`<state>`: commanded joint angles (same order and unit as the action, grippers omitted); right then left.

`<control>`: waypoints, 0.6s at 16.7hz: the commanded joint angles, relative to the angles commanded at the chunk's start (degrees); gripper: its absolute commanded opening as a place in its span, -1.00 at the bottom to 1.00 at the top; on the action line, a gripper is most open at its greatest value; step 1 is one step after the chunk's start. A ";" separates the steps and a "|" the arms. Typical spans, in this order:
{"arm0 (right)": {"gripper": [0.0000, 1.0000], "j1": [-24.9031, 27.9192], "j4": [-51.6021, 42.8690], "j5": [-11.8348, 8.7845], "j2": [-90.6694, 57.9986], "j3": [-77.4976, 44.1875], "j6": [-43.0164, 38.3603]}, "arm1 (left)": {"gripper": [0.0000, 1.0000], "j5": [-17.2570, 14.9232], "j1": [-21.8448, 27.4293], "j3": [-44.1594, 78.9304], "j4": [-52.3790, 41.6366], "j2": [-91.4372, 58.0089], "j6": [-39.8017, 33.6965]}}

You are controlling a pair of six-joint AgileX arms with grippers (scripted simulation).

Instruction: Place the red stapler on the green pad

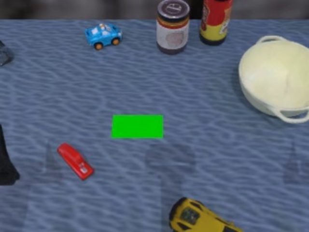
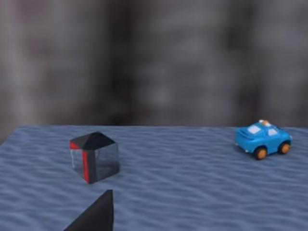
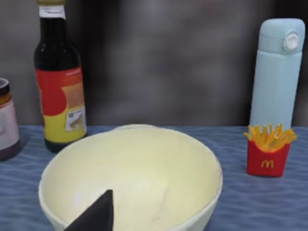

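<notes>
Stapler (image 1: 75, 161) lies on the table, lower left of the pad (image 1: 137, 126), apart; left arm (image 1: 7, 164) at left edge; jaw states cannot be told.

Evenly and softly lit, without glare. Faint grey shadow patches on the blue table (image 1: 145, 72), darkest just below the green pad (image 1: 137, 126). Sharp across the tabletop in all three views; heavily blurred on the grey backdrop behind it. No visible bending at the edges.
</notes>
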<state>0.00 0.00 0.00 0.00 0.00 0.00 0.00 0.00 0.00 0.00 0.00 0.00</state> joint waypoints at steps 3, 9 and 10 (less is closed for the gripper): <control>1.00 0.00 0.00 0.00 0.00 0.00 0.00 | 1.00 -0.02 0.16 0.57 -0.48 -0.58 -0.48; 1.00 0.00 0.00 0.00 0.00 0.00 0.00 | 1.00 -0.05 3.57 14.98 -12.08 -16.86 -11.99; 1.00 0.00 0.00 0.00 0.00 0.00 0.00 | 1.00 -0.01 4.40 18.58 -15.10 -21.55 -14.88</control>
<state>0.00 0.00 0.00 0.00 0.00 0.00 -0.01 4.40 18.58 -15.10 -21.55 -14.88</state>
